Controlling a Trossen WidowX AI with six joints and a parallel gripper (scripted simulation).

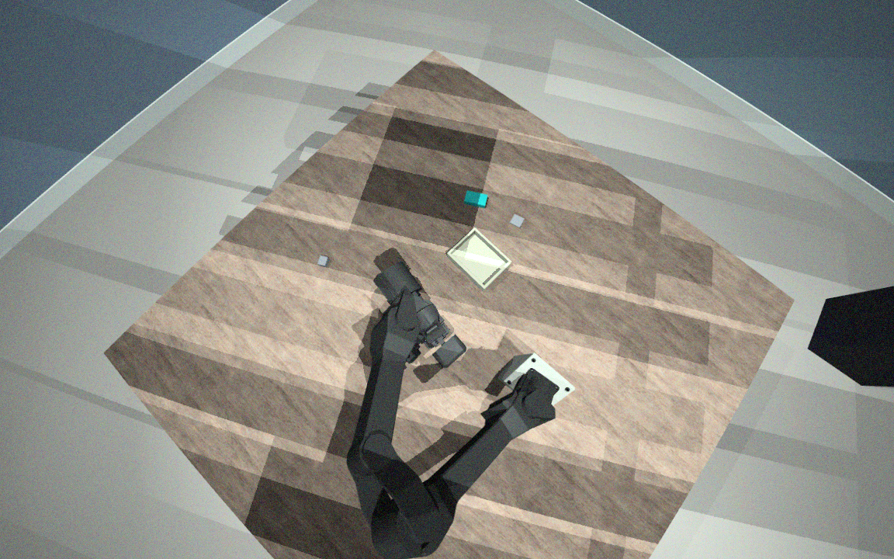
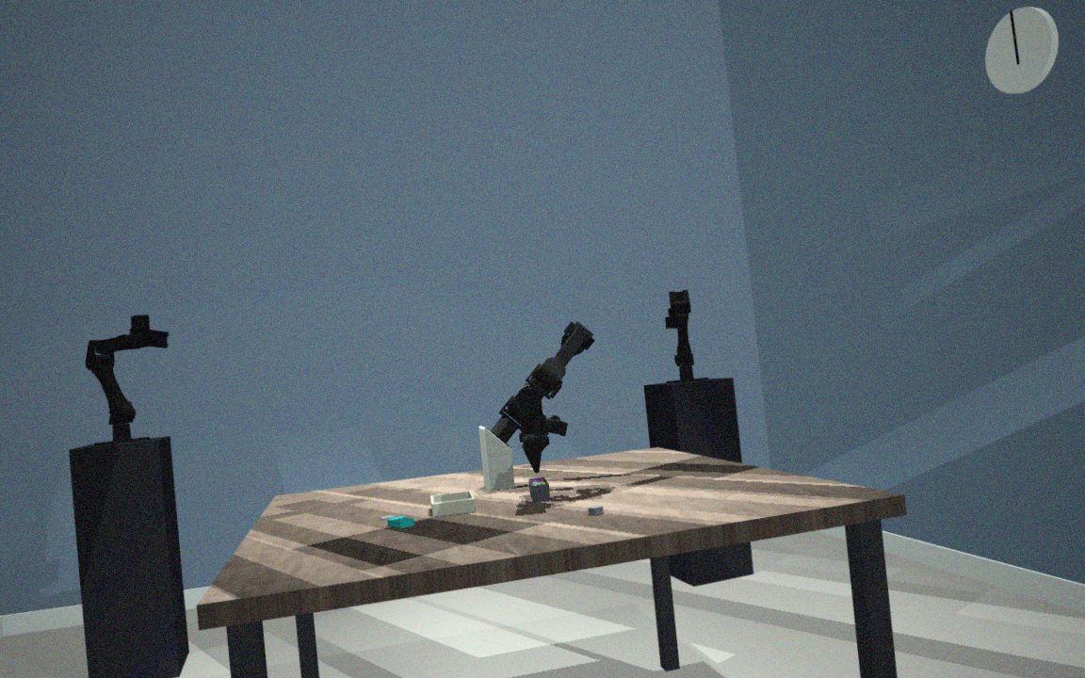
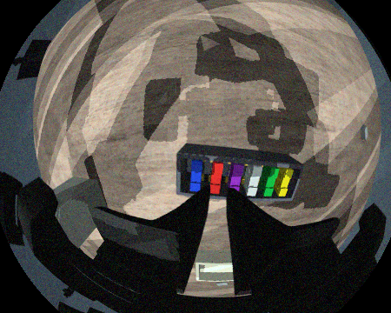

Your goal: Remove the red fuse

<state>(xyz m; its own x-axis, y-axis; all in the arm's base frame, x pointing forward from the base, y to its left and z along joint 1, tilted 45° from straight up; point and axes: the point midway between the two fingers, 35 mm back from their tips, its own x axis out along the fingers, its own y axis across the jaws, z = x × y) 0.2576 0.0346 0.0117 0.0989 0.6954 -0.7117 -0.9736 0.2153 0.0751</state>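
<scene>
The dark fuse block (image 3: 239, 153) (image 2: 539, 490) lies on the wooden table. It holds a row of blue, red, purple, white, green and yellow fuses. The red fuse (image 3: 216, 176) sits in its slot, second from the left in the wrist view. My gripper (image 3: 218, 191) (image 2: 535, 466) points down a little above the block, over the red fuse. Its fingers are nearly closed with a narrow gap and hold nothing. The pale tray (image 1: 460, 241) (image 2: 452, 504) lies empty a short way from the block. In the top view the arm hides the block.
A teal block (image 1: 476, 199) (image 2: 399, 522) lies beyond the tray. Two small grey cubes (image 1: 517, 220) (image 1: 323, 260) lie on the table. The arm's pale base (image 1: 561, 389) (image 2: 495, 461) stands behind the block. Two dark pedestals with small black robot arms flank the table.
</scene>
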